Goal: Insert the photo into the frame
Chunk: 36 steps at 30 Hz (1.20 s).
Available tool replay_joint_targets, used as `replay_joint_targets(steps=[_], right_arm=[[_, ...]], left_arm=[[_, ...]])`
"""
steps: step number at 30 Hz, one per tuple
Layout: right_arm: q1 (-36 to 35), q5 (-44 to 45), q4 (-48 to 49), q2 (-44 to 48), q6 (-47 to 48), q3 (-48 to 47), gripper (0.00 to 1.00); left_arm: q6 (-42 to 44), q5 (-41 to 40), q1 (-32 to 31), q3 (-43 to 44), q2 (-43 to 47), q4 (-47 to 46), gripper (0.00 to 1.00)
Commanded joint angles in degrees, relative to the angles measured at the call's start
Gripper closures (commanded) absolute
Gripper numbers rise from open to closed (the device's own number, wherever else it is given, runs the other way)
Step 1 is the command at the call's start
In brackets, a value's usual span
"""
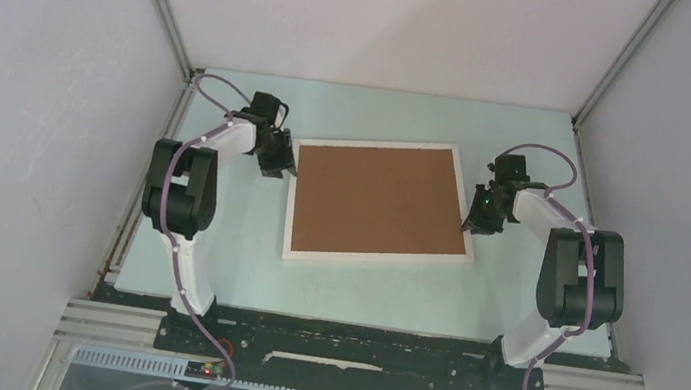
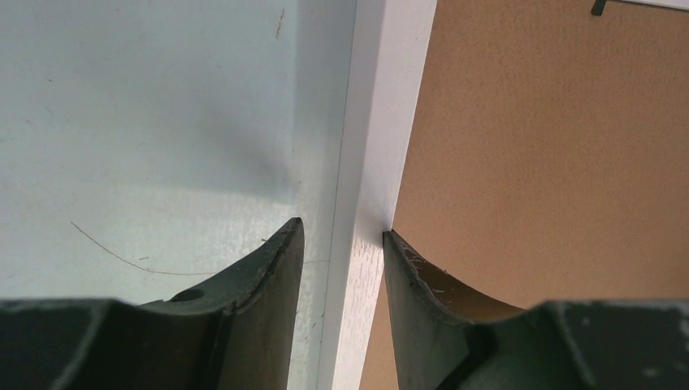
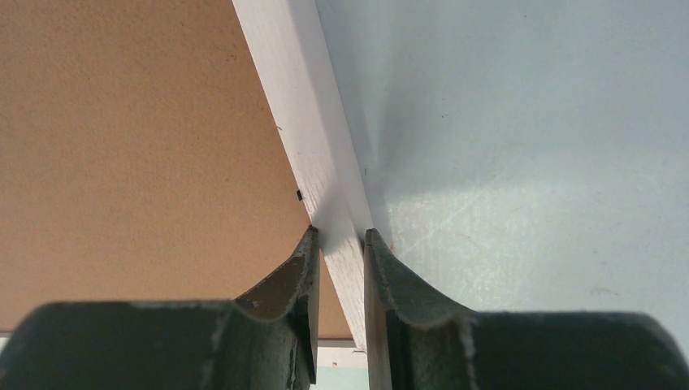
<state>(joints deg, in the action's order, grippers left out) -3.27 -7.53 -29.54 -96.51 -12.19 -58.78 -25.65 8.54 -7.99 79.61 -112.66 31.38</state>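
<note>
The white frame (image 1: 374, 254) lies flat on the table with the brown backing board (image 1: 376, 199) filling its opening. The photo is hidden; no print shows in any view. My left gripper (image 1: 275, 161) straddles the frame's left rail (image 2: 382, 106). Its jaws are open, the inner finger touching the rail's inner edge and the outer finger (image 2: 268, 268) a little apart over the table. My right gripper (image 1: 476, 217) is shut on the right rail (image 3: 305, 122), one finger on the board side (image 3: 138, 146) and one on the table side.
The pale green table (image 1: 212, 258) is walled by white panels at the back and both sides. A small black clip (image 2: 599, 6) sits at the board's far edge. The arm bases stand at the near edge.
</note>
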Motion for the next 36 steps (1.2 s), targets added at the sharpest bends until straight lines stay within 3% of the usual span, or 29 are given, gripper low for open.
replay_joint_targets(steps=[1, 20, 36], right_arm=[[-0.5, 4.4, -0.6, -0.4, 1.1, 1.2, 1.00], [-2.4, 3.4, 0.5, -0.8, 1.5, 1.1, 1.00], [-3.1, 2.1, 0.7, -0.8, 1.7, 1.0, 1.00]], left_arm=[[1.1, -1.3, -1.8, 4.9, -3.4, 2.0, 0.53], [5.6, -8.3, -8.8, 22.1, -13.1, 13.7, 0.52], [7.5, -6.5, -12.8, 35.4, -23.3, 20.0, 0.53]])
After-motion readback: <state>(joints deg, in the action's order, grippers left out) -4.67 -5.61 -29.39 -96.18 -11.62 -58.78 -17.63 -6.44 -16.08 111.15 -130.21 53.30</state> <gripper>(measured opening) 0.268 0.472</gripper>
